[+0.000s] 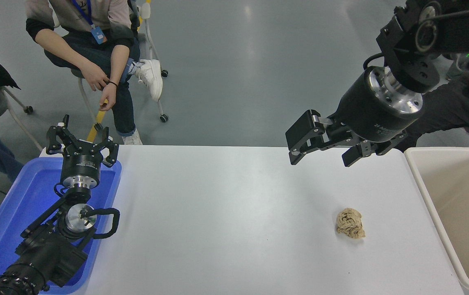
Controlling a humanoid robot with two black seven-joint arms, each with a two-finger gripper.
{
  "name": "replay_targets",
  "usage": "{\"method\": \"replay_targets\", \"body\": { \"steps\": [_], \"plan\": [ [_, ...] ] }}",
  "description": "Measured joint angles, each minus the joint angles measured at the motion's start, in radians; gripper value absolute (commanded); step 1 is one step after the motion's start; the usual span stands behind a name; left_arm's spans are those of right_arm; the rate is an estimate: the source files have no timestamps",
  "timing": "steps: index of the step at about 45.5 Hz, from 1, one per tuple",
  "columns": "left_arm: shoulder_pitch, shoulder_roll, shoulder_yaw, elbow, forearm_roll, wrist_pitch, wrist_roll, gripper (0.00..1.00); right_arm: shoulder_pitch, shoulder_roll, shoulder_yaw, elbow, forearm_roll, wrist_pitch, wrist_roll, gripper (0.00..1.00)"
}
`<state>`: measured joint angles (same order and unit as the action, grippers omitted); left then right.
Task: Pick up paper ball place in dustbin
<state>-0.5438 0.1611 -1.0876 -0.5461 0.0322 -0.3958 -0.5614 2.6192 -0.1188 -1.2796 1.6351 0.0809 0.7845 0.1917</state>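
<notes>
The tan-brown crumpled paper ball [350, 223] lies on the white table [226, 213] at the right, near the dustbin. The dustbin [423, 184], a cream-beige tub with a thick rim, stands at the table's right edge and looks empty. My right gripper [322, 152] is open and empty, raised above the table's far right, well behind and above the ball. My left gripper [82, 137] is parked at the lower left over the blue tray, open and empty.
A shallow blue tray [17, 205] sits at the table's left under the left arm. A person sits on a wheeled chair [152, 73] beyond the far left edge, and another person is at the left border.
</notes>
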Motion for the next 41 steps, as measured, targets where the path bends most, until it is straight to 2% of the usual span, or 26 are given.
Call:
{"method": "replay_targets", "body": {
  "steps": [13,24,41],
  "plan": [
    [0.000,0.000,0.000,0.000,0.000,0.000,-0.001,0.99,-0.078,-0.020,-0.009,-0.029,-0.062,-0.008,-0.001,1.00],
    [0.001,0.000,0.000,0.000,0.000,0.000,-0.001,0.99,-0.279,-0.038,-0.007,-0.091,-0.167,-0.149,-0.001,1.00],
    [0.000,0.000,0.000,0.000,0.000,0.000,-0.001,0.99,-0.725,-0.091,0.037,-0.331,-0.285,-0.359,0.001,1.00]
  ]
}}
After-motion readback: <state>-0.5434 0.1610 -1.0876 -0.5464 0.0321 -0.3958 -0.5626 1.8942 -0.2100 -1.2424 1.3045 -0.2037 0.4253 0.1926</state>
